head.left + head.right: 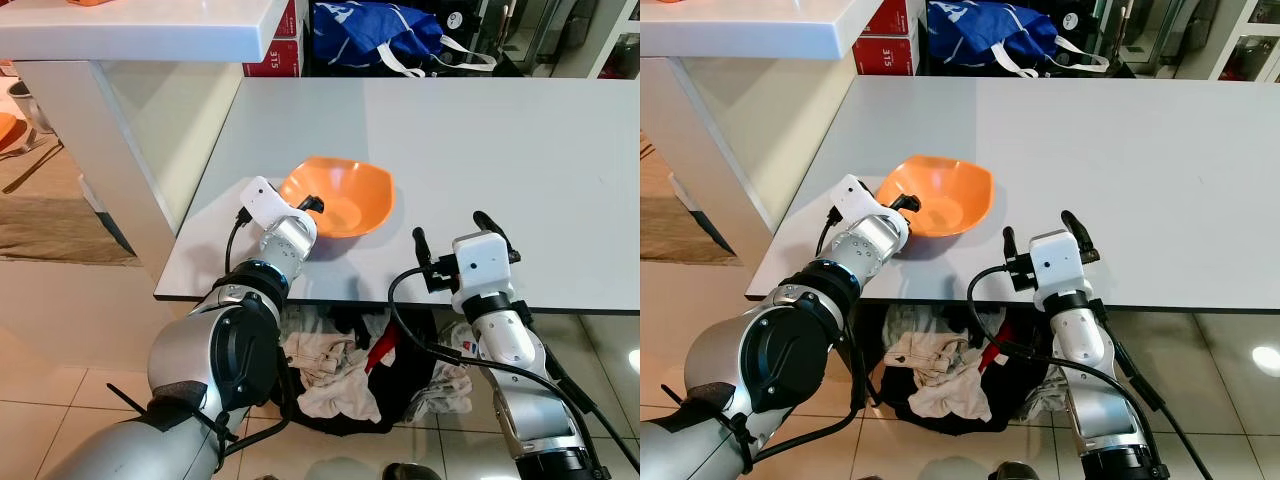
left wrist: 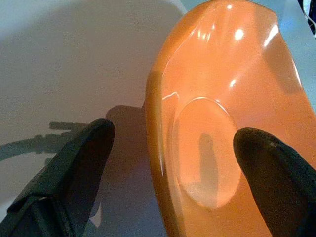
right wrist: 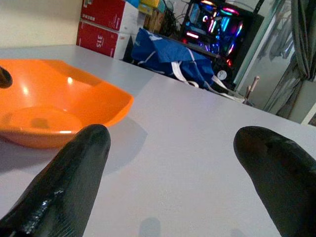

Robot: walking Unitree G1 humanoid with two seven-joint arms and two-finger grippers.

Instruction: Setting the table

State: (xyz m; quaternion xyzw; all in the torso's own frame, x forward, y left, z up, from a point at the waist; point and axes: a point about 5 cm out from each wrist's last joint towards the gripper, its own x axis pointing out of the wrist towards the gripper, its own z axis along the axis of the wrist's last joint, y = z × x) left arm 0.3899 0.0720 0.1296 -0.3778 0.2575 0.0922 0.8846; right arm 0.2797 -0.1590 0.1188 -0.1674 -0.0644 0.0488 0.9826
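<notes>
White and bare, the table [image 1: 520, 140] runs away from the robot, with a counter [image 1: 140, 25] at its left end, a blue bag [image 1: 375, 30] and red boxes [image 1: 280, 50] behind it, and a heap of clothes [image 1: 335, 370] on the floor under its near edge.

An orange bowl [image 1: 345, 195] sits upright on the table near the front left corner. The left gripper [image 1: 305, 212] is at its near rim, fingers apart: in the left wrist view one finger [image 2: 276, 168] hangs over the inside of the bowl and the other [image 2: 74, 163] lies outside, above the tabletop, so the rim stands between them. Nothing is clamped yet, as far as I can tell.

The right gripper [image 1: 450, 235] hovers at the table's front edge, well to the right of the bowl, fingers also spread and holding nothing; its wrist view looks across the tabletop at the bowl's side.

The step in hand looks like either taking or letting go of the bowl by its rim. To grip it well, the fingers should close squarely across the rim wall, deep enough that the smooth, sloping plastic does not slide out. If the bowl is being left here, the arm should draw straight back, with the inner finger lifted clear first, so that it does not drag the bowl towards the edge.
</notes>
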